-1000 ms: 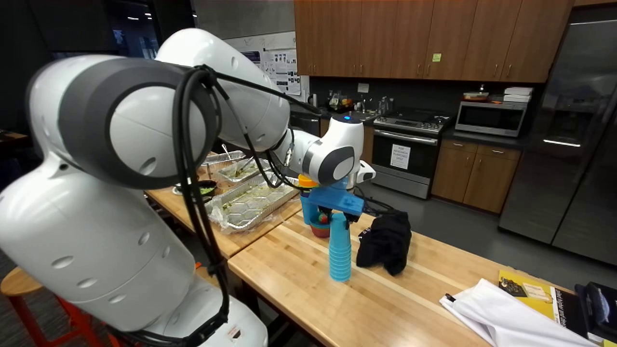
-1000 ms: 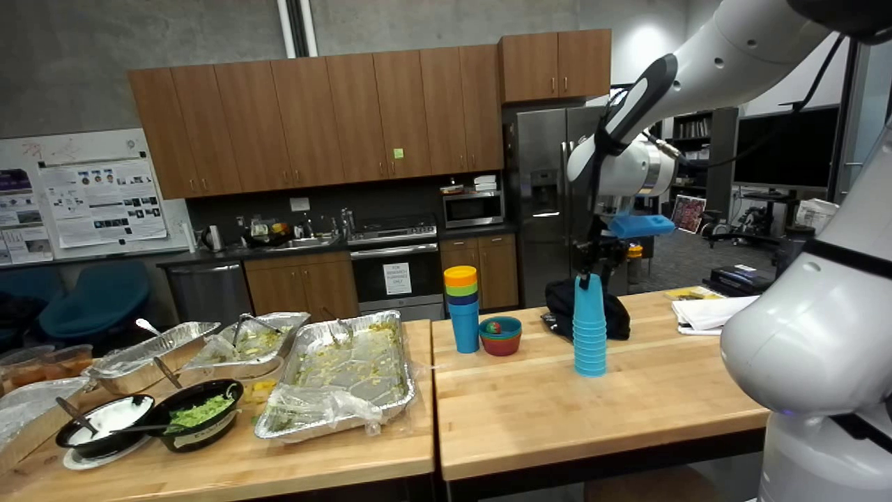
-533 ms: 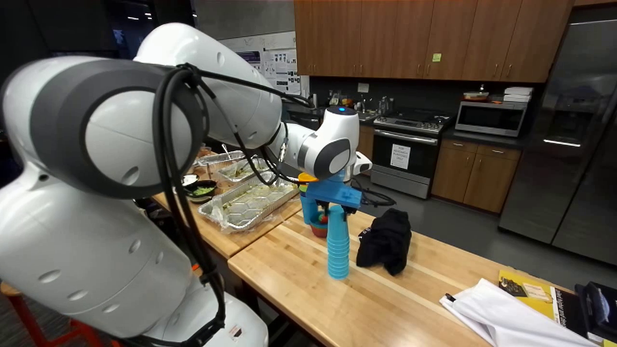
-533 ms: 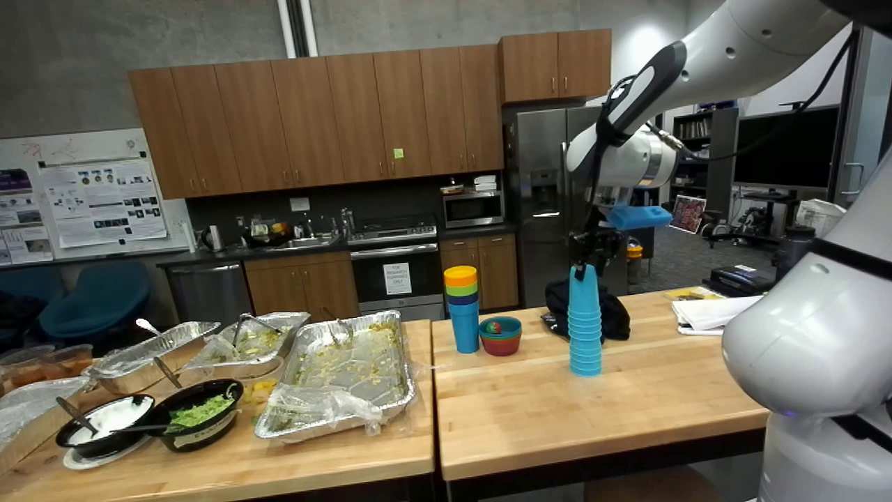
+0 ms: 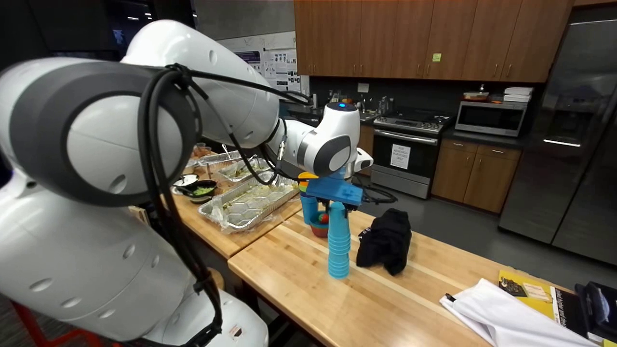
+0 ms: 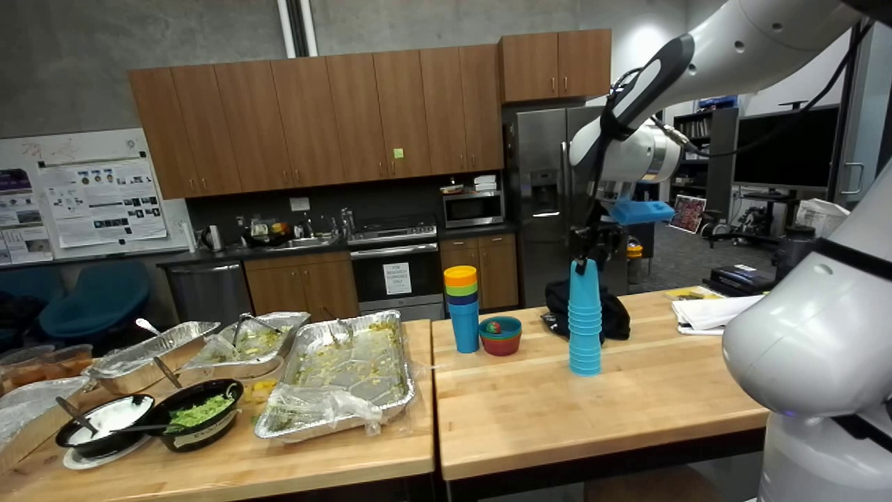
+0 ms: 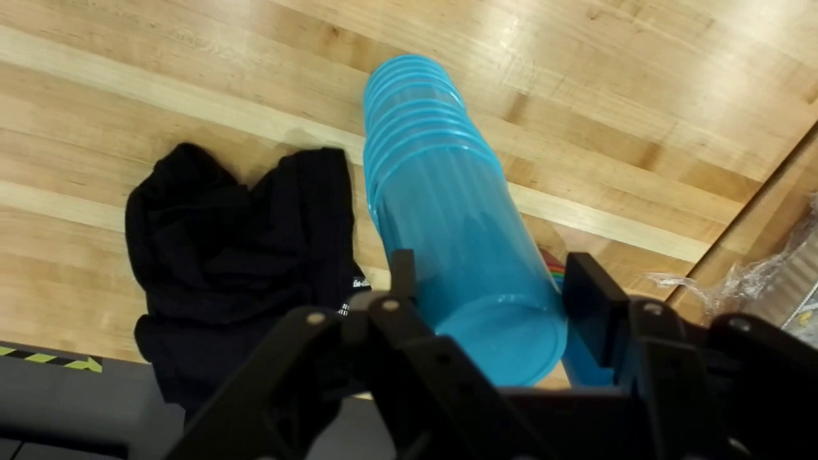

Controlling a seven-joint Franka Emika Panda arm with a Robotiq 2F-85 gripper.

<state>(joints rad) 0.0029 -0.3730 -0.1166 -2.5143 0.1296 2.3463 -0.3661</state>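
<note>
A tall stack of upside-down light blue cups (image 5: 339, 246) stands on the wooden table; it also shows in an exterior view (image 6: 585, 321) and in the wrist view (image 7: 441, 166). My gripper (image 5: 339, 211) points down and is shut on the top cup of the stack near its base, with one finger on each side (image 7: 495, 287). A gap shows between an upper and a lower group of rims. A crumpled black cloth (image 7: 255, 249) lies beside the stack. Blue, green and yellow nested cups (image 6: 465, 324) and small coloured bowls (image 6: 501, 343) stand nearby.
Foil trays (image 6: 348, 376) with food scraps and black bowls (image 6: 198, 415) stand on the adjoining table. A white cloth (image 5: 511, 313), a yellow book (image 5: 528, 291) and black items (image 5: 600, 308) lie at the table's far end.
The stack has shifted slightly and stands straighter. My gripper has risen a little with the top of the stack, the stack has lengthened and a gap has opened between its rims.
</note>
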